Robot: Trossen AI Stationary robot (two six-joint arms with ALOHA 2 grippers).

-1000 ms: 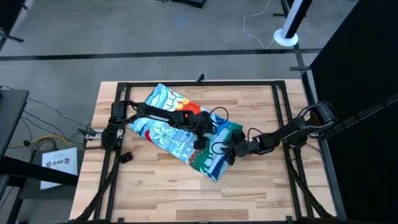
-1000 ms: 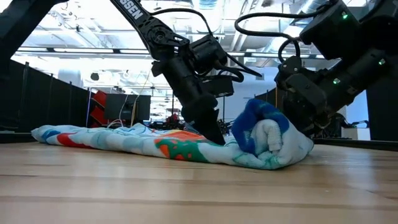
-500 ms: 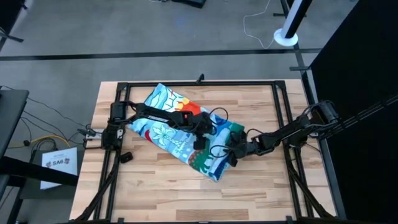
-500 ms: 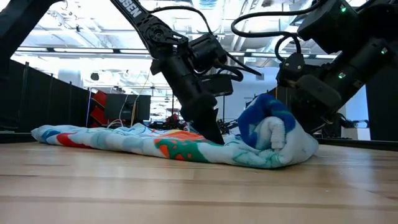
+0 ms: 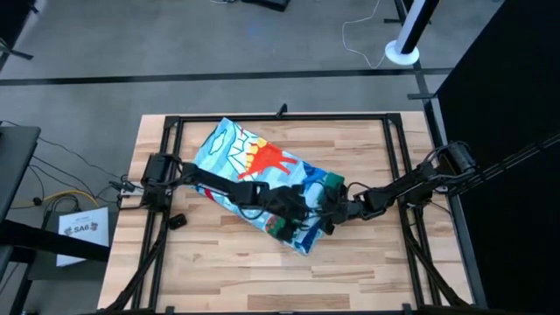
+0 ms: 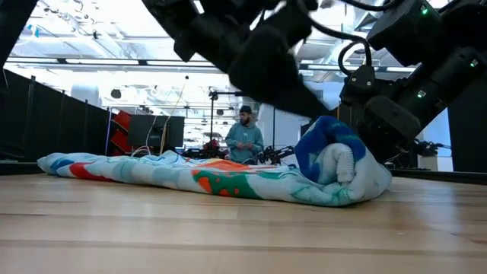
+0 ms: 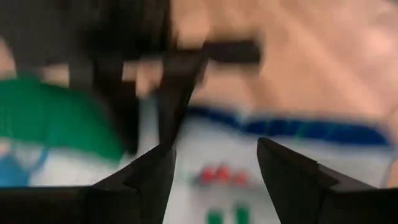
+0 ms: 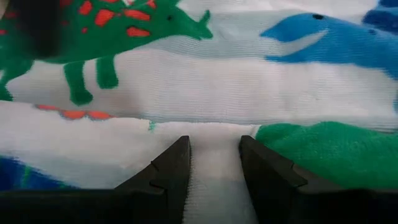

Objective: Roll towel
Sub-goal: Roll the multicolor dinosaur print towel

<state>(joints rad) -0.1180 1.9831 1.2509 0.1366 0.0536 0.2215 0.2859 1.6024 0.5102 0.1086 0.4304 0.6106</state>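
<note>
With the towel partly rolled, the right hand pinches the roll, the left hand is released; next, roll onward.

Light wooden plank table, black metal frame mounted along its edges. Towel lies directly on tabletop, spread diagonally from far left toward centre; end nearer right side bunched into loose roll, resting on wood. Small black object on tabletop near left edge, just beside frame rail.
</note>
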